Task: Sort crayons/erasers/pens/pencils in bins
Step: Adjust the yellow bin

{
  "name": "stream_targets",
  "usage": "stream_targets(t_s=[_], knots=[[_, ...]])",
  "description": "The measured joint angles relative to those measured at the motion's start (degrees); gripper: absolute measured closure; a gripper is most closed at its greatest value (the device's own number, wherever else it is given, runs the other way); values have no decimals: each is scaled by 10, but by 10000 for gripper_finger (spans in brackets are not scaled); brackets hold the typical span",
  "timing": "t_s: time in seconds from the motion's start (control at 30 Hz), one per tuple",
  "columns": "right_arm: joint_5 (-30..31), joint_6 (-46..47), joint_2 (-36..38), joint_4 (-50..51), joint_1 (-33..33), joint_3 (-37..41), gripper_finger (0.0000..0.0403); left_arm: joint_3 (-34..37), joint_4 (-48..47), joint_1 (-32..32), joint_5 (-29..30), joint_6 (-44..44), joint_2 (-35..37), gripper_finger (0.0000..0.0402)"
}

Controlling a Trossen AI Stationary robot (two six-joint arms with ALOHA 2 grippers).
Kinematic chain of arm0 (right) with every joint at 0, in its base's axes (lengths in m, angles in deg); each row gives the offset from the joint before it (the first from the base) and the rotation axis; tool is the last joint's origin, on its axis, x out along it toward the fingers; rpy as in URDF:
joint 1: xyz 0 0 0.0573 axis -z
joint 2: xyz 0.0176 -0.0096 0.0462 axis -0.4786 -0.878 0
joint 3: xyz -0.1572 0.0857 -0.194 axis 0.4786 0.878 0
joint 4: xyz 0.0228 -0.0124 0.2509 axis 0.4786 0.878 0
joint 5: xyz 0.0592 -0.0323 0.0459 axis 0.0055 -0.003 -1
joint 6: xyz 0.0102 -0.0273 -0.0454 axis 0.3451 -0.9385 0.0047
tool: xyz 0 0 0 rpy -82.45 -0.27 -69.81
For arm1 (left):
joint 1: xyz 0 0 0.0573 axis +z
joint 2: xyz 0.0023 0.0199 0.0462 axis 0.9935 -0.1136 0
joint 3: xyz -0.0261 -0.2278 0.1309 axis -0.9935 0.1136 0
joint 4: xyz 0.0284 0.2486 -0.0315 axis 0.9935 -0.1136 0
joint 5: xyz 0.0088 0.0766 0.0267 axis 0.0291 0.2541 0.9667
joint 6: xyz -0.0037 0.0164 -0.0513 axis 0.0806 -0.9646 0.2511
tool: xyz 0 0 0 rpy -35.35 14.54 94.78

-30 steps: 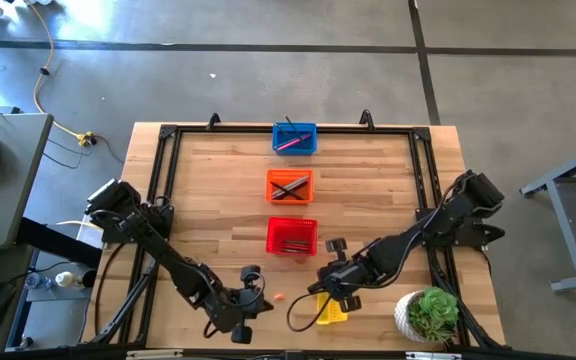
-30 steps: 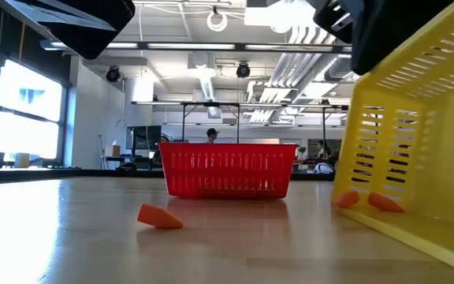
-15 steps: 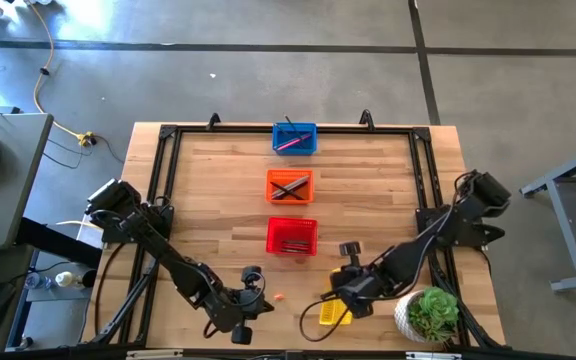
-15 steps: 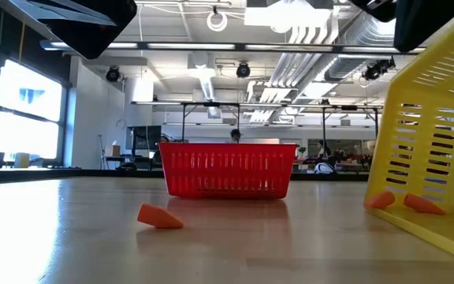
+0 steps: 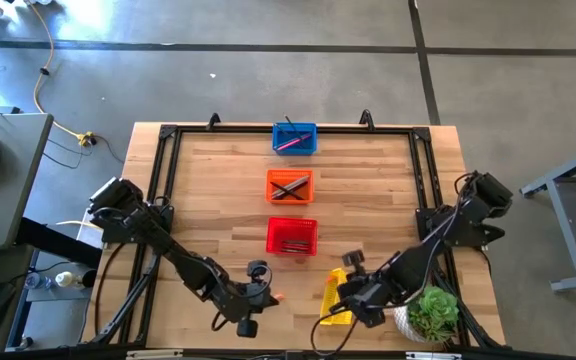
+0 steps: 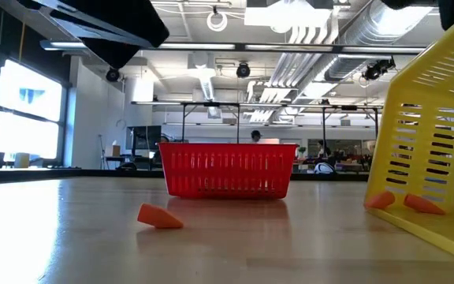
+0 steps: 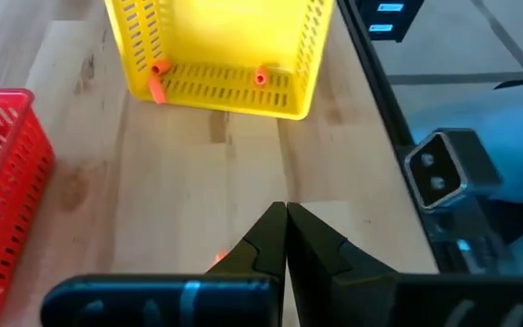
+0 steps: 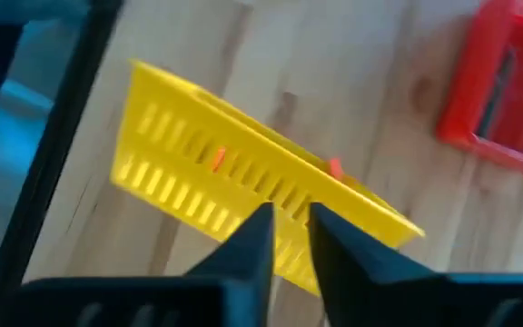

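The yellow bin stands tilted near the table's near edge, with two orange-red erasers inside. My right gripper is slightly open above it. A loose eraser lies on the table left of the bin. My left gripper is shut and hovers above and just left of that eraser. The red bin, orange bin and blue bin stand in a row toward the far edge, with long sticks inside. My right gripper hovers over the yellow bin's long wall, its two fingers slightly parted. The bin is tilted, its open top toward the table's left. Its lower edge seems to rest on the table.
A potted green plant stands at the near right corner, close behind my right arm. A black frame runs around the table's edges. Bare wood lies left and right of the row of bins.
My right gripper has carried the tilted yellow bin a little toward the table's right edge, the two erasers staying inside. My left gripper has moved slightly right, toward the loose eraser, and stays shut. The loose eraser has not moved.
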Motion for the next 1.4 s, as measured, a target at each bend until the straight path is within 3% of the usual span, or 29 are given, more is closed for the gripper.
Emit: stream_targets(t_s=[0.2, 0.33, 0.5, 0.7, 0.93, 1.17, 1.4], knots=[[-67, -176, 0, -8, 40, -15, 270, 0, -17, 8, -5, -5, 0, 402], [-112, -248, -3, -16, 66, -15, 254, 0, -17, 8, -4, 4, 0, 402], [-130, -276, -4, -43, 85, -15, 287, 0, -14, 11, -2, 12, -1, 402], [-127, -265, -31, -72, 108, -12, 391, -1, 68, 33, -11, -1, -32, 402], [-148, -260, -49, -55, 110, -11, 389, -2, 223, 65, -49, -47, -109, 402], [-148, -201, -43, -3, 85, -12, 398, -34, 233, 82, -71, -91, -136, 402], [-100, -152, -42, 10, 44, -12, 402, -34, 228, 87, -72, -93, -136, 402]])
